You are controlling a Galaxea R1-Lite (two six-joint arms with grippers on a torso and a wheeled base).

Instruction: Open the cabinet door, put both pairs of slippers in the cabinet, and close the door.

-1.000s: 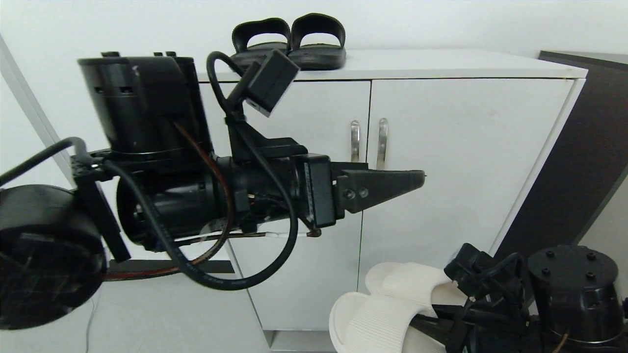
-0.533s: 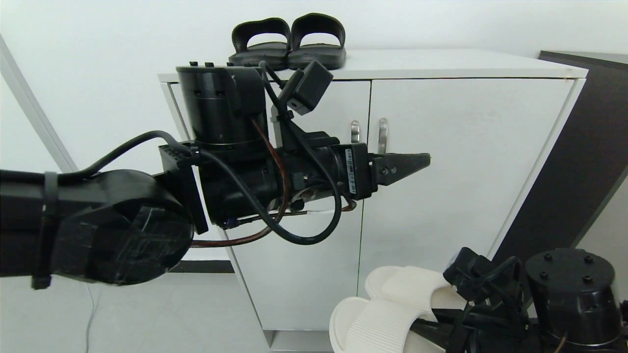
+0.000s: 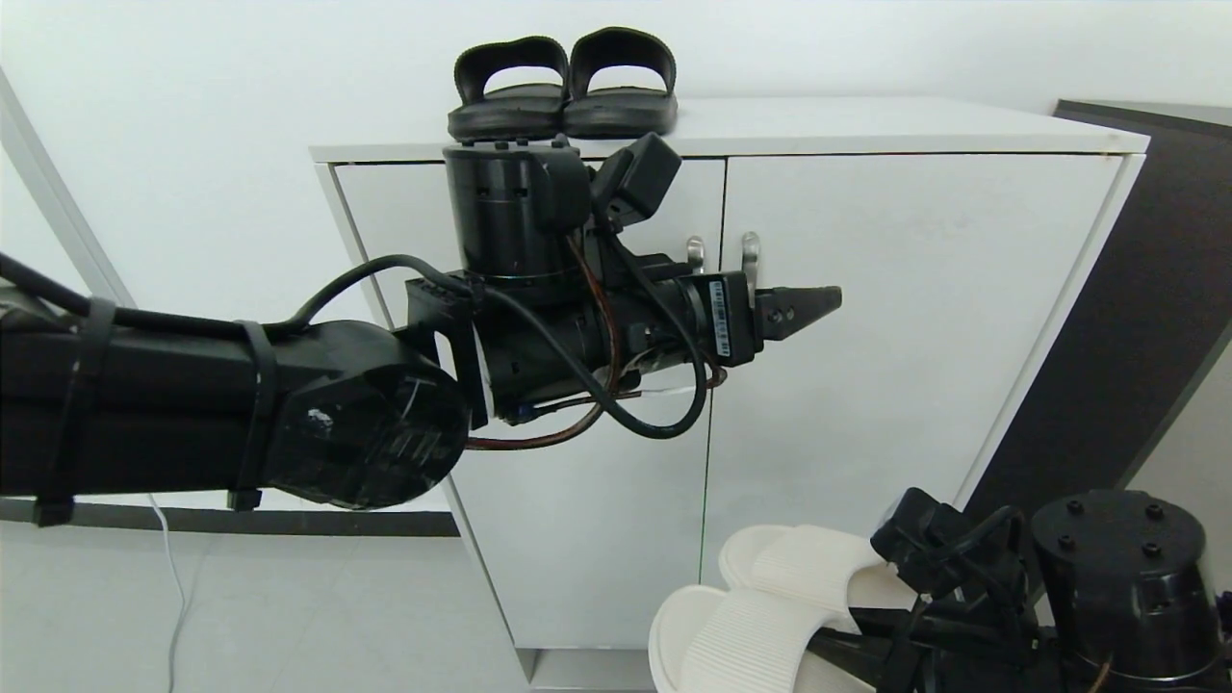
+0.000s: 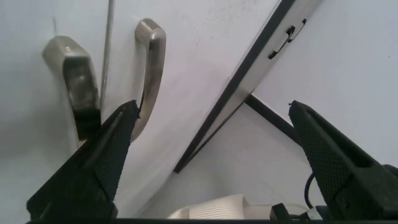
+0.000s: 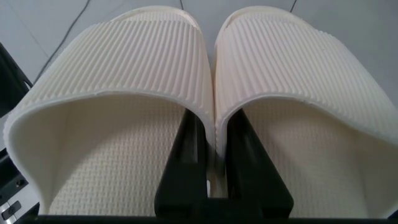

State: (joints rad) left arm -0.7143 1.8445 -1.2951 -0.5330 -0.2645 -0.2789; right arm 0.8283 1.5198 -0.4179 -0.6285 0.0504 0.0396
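Note:
The white cabinet [image 3: 924, 289] has both doors closed, with two metal handles [image 3: 749, 258] side by side at the middle seam. A black pair of slippers [image 3: 563, 87] rests on its top. My left gripper [image 3: 813, 306] is held level in front of the doors, just right of and below the handles. In the left wrist view the left gripper [image 4: 211, 109] is open, and the right door's handle [image 4: 151, 74] lies close to one finger [image 4: 99, 168]. At the lower right, my right gripper [image 5: 210, 180] is shut on the inner walls of the white slippers [image 3: 760, 606], held side by side [image 5: 205, 93].
A dark panel [image 3: 1126, 318] stands against the cabinet's right side. A white wall is behind, and a thin white cable [image 3: 173, 587] hangs down to the pale floor on the left.
My left arm has stretched forward towards the cabinet, bringing its gripper up close to the handles. The right arm and the white slippers have stayed in place.

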